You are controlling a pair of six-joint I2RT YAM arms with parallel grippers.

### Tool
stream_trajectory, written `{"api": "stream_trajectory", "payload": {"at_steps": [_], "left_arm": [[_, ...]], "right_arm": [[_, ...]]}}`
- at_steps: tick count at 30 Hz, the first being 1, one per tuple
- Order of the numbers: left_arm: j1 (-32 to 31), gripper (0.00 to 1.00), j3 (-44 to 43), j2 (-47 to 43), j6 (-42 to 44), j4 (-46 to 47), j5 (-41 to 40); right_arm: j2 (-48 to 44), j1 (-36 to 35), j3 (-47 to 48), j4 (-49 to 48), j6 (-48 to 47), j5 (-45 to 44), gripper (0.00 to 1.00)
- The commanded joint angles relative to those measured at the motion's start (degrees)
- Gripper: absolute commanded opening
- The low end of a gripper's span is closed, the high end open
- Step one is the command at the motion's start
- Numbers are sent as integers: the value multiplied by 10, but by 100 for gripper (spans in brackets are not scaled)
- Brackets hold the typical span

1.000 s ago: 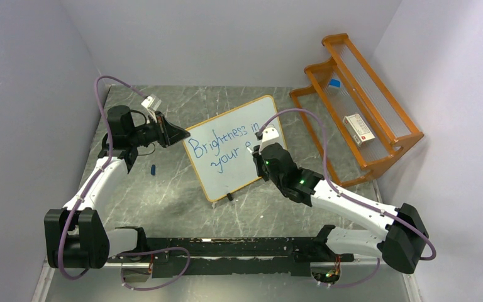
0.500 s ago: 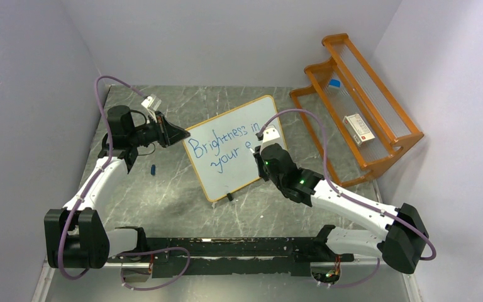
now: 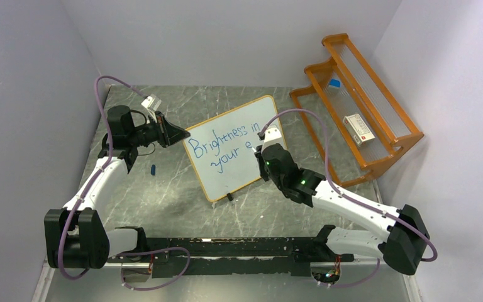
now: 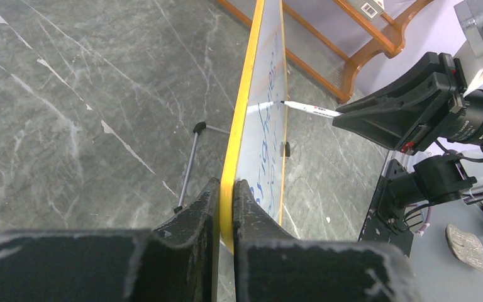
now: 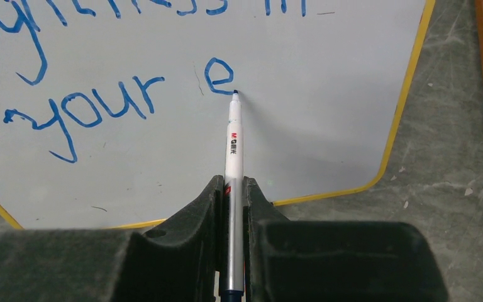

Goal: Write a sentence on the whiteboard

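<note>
On the grey table (image 3: 163,192), the whiteboard (image 3: 227,182) bears a blue, two-line sentence (image 3: 223,146).

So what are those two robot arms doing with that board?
They are writing on it. The left end effector is clamped on the yellow edge of the whiteboard, holding it upright on the table. The right end effector grips a marker, its tip at the board just right of a blue "e". The sentence reads "Brightness in your e", so the last word isn't finished.
</note>
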State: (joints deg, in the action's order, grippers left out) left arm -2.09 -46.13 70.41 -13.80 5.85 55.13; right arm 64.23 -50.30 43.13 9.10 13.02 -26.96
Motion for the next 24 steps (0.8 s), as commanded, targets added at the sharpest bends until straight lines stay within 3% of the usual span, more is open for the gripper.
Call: {"api": "stream_trajectory", "payload": {"at_steps": [1,24], "left_arm": [[-13,5,19,28,42,-80,-49],[-13,5,19,28,43,-82,-49]], "right_arm": [[-16,4,-2,-11,-8,-4,0],[1,25,-1,-47,-10,3,0]]}}
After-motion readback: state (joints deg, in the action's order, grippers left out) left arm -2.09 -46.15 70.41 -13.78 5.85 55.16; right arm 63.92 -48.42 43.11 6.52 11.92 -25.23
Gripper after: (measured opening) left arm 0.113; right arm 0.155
